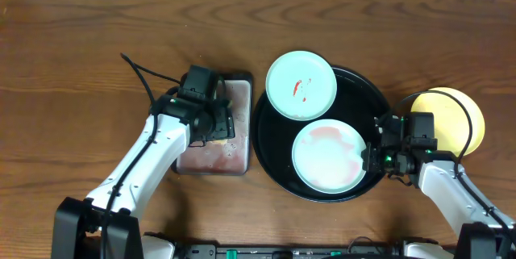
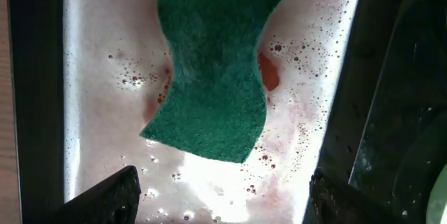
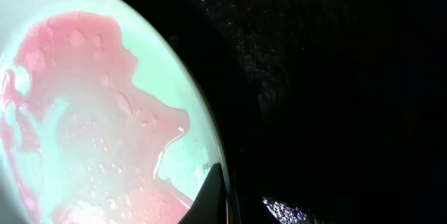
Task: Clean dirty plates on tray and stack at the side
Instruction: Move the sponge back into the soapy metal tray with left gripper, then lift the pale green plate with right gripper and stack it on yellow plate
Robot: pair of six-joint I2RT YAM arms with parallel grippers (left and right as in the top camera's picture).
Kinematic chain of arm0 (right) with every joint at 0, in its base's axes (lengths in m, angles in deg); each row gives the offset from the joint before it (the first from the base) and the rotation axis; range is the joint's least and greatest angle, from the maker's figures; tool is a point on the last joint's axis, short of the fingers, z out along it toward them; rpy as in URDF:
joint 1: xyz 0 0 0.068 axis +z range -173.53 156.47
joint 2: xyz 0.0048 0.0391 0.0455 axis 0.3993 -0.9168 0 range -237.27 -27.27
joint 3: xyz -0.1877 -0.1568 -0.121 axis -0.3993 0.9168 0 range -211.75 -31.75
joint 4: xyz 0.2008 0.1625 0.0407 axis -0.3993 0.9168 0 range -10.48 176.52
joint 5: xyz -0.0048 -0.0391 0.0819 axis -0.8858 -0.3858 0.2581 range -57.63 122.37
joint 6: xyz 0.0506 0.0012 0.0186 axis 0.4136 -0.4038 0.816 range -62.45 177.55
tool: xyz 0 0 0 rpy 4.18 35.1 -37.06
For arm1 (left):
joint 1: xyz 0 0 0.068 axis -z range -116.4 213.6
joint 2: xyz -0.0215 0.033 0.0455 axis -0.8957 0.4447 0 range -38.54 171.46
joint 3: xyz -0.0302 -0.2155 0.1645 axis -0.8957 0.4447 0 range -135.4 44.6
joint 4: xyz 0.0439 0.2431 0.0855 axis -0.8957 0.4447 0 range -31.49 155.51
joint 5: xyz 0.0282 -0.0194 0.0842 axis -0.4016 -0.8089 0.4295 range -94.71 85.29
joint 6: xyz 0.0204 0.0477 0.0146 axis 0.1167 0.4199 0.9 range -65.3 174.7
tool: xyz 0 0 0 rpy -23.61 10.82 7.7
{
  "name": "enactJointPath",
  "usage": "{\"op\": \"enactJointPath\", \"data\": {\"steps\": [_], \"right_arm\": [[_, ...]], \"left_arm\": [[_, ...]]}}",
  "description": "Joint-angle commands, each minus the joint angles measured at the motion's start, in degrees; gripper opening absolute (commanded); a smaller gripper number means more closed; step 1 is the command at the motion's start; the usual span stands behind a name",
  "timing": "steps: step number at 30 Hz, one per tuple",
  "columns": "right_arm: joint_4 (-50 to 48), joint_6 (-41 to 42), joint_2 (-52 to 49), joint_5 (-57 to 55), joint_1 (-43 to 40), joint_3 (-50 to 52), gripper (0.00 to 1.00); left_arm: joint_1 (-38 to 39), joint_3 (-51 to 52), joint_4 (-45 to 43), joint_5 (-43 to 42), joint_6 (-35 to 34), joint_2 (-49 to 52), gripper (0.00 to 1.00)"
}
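My left claw [image 2: 223, 197], spread, hangs above the green sponge [image 2: 209, 70] in the silver tray's [image 1: 242, 98] pink water. My right claw [image 1: 377, 152] is at the rim of a mint plate [image 1: 326, 156] inside the black tray [image 1: 270, 146], pinching it.

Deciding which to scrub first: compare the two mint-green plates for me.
The back plate carries only a few small red streaks; the front plate has a wide, watery pink smear. The back plate overhangs the rim of the black tray, while the front plate lies fully inside it. Both are round, pale mint and dirty.
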Motion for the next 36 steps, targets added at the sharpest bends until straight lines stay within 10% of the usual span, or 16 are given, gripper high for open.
{"op": "enactJointPath", "data": {"steps": [1, 21, 36], "right_arm": [[0.26, 0.52, -1.29, 0.44, 0.31, 0.44, 0.01], [5.35, -1.44, 20.83, -16.57, 0.7, -7.56, 0.01], [11.54, -1.73, 19.91, -45.13, 18.6, -14.91, 0.01]], "left_arm": [[0.09, 0.55, 0.24, -0.15, -0.31, 0.13, 0.78], [0.09, 0.55, 0.24, -0.15, -0.31, 0.13, 0.79], [0.09, 0.55, 0.24, -0.15, -0.33, 0.13, 0.79]]}}
